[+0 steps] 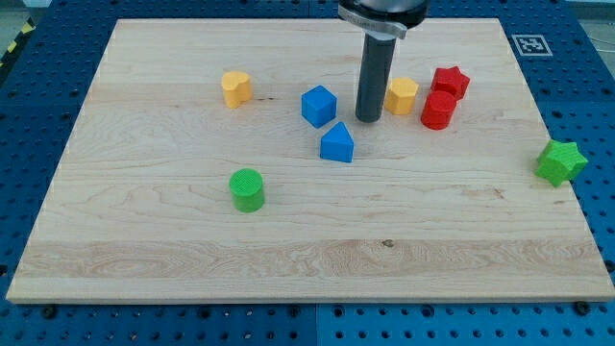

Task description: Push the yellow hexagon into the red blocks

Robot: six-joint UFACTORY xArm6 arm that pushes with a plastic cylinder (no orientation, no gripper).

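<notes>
The yellow hexagon [402, 95] lies on the wooden board in the view's upper right part. Just to its right are two red blocks: a red star [450, 82] and a red cylinder [438, 110] below it. The hexagon is close to both, nearly touching the cylinder. My tip [368, 118] is on the board right at the hexagon's left side, between it and a blue cube [318, 106].
A blue pointed block [337, 143] lies just below left of my tip. Another yellow block [235, 87] is at upper left. A green cylinder [247, 189] is at lower left. A green star [561, 161] sits at the board's right edge [567, 192].
</notes>
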